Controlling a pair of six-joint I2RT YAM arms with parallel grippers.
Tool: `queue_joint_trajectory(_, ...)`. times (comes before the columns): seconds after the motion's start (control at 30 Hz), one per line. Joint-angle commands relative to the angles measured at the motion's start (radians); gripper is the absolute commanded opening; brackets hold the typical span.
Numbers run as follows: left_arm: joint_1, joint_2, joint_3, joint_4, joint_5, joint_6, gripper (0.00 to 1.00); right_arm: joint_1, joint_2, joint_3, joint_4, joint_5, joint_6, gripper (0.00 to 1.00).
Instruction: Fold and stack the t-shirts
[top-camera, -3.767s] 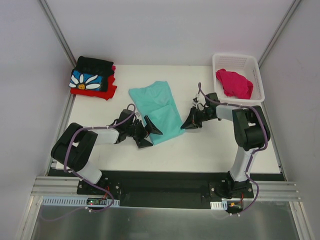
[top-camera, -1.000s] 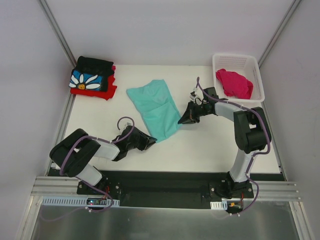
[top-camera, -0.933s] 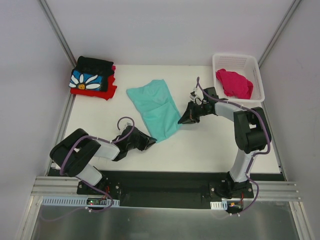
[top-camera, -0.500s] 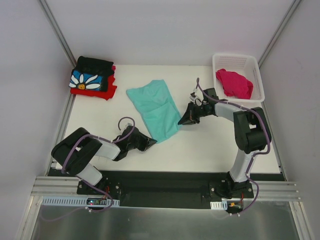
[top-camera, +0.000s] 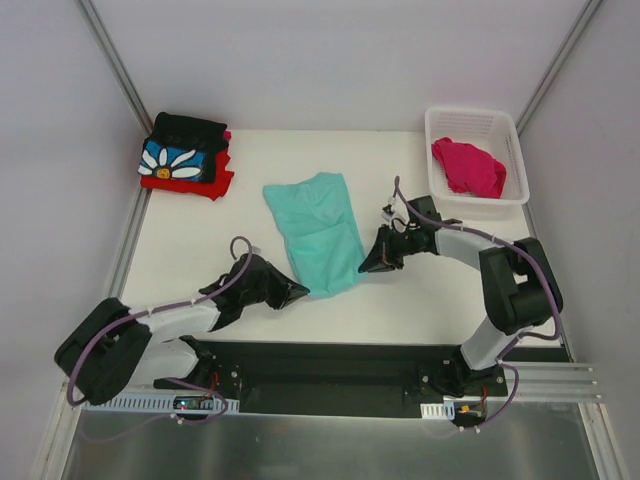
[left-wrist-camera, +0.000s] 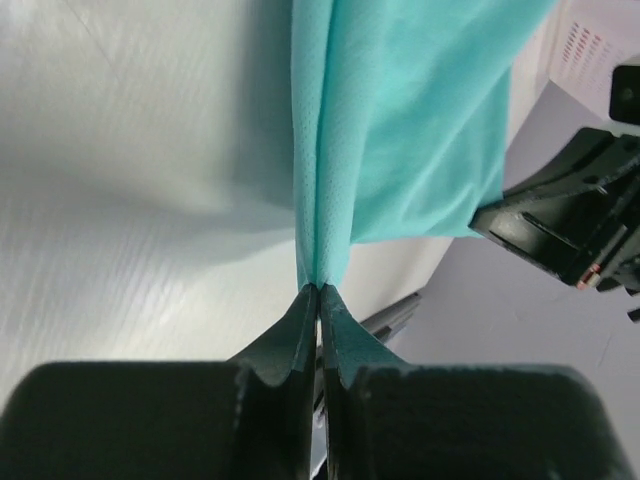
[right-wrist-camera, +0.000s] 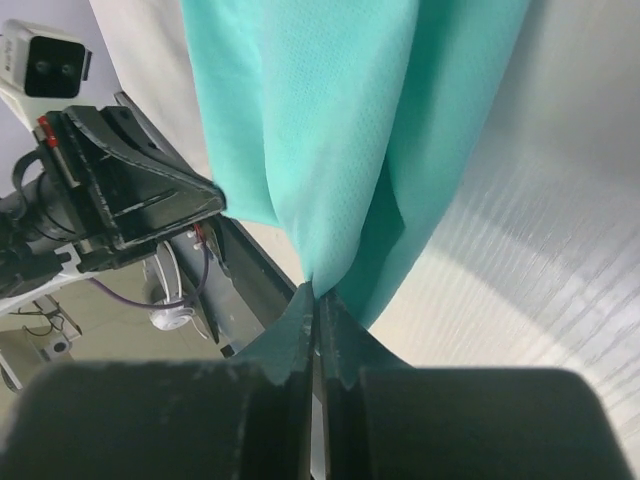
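Teal shirt: we've got the mint-teal t-shirt lying mid-table as a long folded strip, running from the far centre down toward the near edge.
Left gripper: our left gripper is clamped tight on the strip's near-left corner. The wrist view shows a doubled fold of teal cloth pinched right between the meeting tips.
Right gripper: the right gripper is closed on the near-right edge of the same shirt, with cloth bunching down into its tips in the wrist view.
Arms: we see both reaching low over the white table, the left from the near-left and the right from the right side. The grippers face each other across the shirt's near end.
Stack: over in the far-left corner the black daisy t-shirt sits folded on top of the red t-shirt.
Basket: at the far right the white basket holds the magenta-pink t-shirt, crumpled and unfolded.
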Motion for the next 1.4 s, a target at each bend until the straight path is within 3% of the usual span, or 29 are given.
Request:
queue_joint_trajectory(0.0,-0.023,-0.164,-0.043,-0.185,0.036,0.03,0.0,0.019,-0.128,-0.05,0.004,0.029,0.032,0.01)
queue_joint_trajectory(0.23,-0.03,-0.544,-0.076,-0.457,0.008,0.005,0.0,0.057,-0.304,-0.138,-0.084,0.095,0.032,0.01)
queue_joint_trajectory(0.37,-0.029,-0.646,-0.063,-0.579,0.01,0.002,0.0,0.07,-0.425,-0.187,-0.139,0.132,0.039,0.01)
queue_joint_trajectory(0.57,-0.033,-0.652,0.014,-0.662,0.016,0.035,0.0,0.1,-0.615,-0.188,-0.255,0.193,0.081,0.01)
queue_joint_trajectory(0.8,-0.038,-0.59,0.14,-0.689,0.002,0.088,0.0,0.12,-0.716,-0.084,-0.406,0.235,0.075,0.01)
queue_joint_trajectory(1.0,-0.041,-0.545,0.201,-0.687,-0.039,0.122,0.0,0.12,-0.679,-0.017,-0.423,0.25,0.055,0.01)
queue_joint_trajectory(1.37,-0.012,-0.407,0.322,-0.693,-0.107,0.231,0.0,0.117,-0.464,0.106,-0.34,0.26,0.016,0.01)
